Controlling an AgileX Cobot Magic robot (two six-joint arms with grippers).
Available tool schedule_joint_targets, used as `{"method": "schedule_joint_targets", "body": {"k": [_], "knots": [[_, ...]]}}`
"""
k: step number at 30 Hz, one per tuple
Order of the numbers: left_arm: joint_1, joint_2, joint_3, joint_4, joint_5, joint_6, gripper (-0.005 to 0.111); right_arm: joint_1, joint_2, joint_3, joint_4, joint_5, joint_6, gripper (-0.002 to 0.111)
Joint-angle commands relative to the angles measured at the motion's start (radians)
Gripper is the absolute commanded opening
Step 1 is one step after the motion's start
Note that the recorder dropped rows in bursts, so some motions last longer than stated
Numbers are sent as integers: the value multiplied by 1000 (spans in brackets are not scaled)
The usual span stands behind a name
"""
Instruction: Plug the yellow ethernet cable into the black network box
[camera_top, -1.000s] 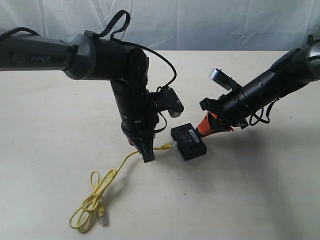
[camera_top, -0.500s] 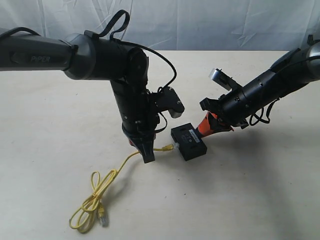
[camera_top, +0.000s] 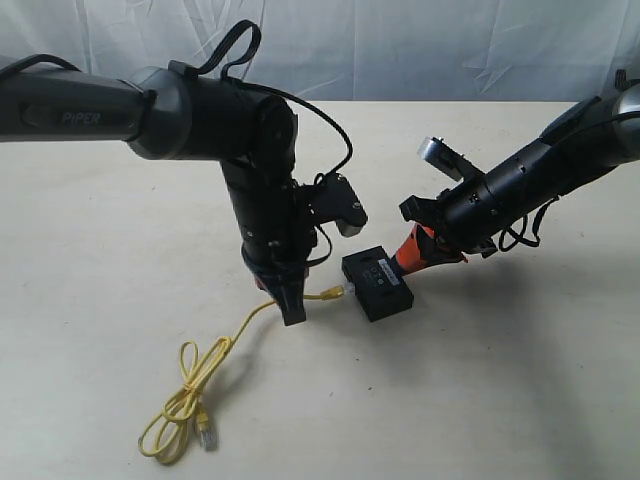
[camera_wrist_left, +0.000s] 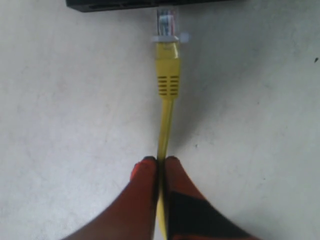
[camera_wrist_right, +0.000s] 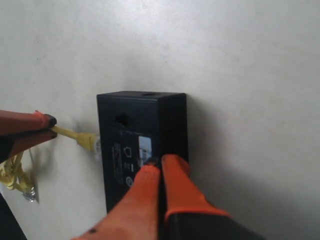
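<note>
The black network box (camera_top: 378, 285) lies flat on the desk (camera_top: 500, 390), a little right of the middle, with its pale label (camera_wrist_right: 144, 148) facing up; the yellow ethernet cable (camera_top: 250, 318) runs from the left side of this box toward the near left, where the rest of it lies in a loose bundled loop on the desk, with the second plug (camera_top: 205, 436) at the near end of the loop.

The left tool (camera_top: 292, 314) points down at the desk just left of the box; its orange fingertips (camera_wrist_left: 145, 172) are pressed together and pinch the yellow cord a short way behind the yellow boot. The clear plug (camera_wrist_left: 166, 21) at this end points straight at the side of the box and its tip reaches the edge of the box; I cannot tell if it sits fully in a socket.

The right tool (camera_wrist_right: 160, 162) comes from the right, low and tilted; its orange fingers are pressed together with nothing between them, and the tips rest against the top of the box at the label.

A white cloth (camera_top: 400, 50) hangs behind the far edge of the desk.
</note>
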Motion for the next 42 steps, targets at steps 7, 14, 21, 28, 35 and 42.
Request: {"method": "schedule_joint_targets", "body": {"k": [7,14,21,28,35,42], "knots": [[-3,2,-5,3,-20,-5,0,-1,-10,4,-1,3,-6,-1],[-3,12,-5,-7,-5,-2,0,-1,-10,4,0,1,-6,-1],[-3,12,-5,-11,1,-1,0,-1,-10,4,0,1,-6,-1],[-3,12,-5,-15,-14,2,0,-1,-10,4,0,-1,-6,-1],[-3,12,-5,-15,-18,2,0,-1,-10,4,0,-1,-6,-1],[-3,12,-5,-15,-23,2,0,-1,-10,4,0,-1,-6,-1]]}}
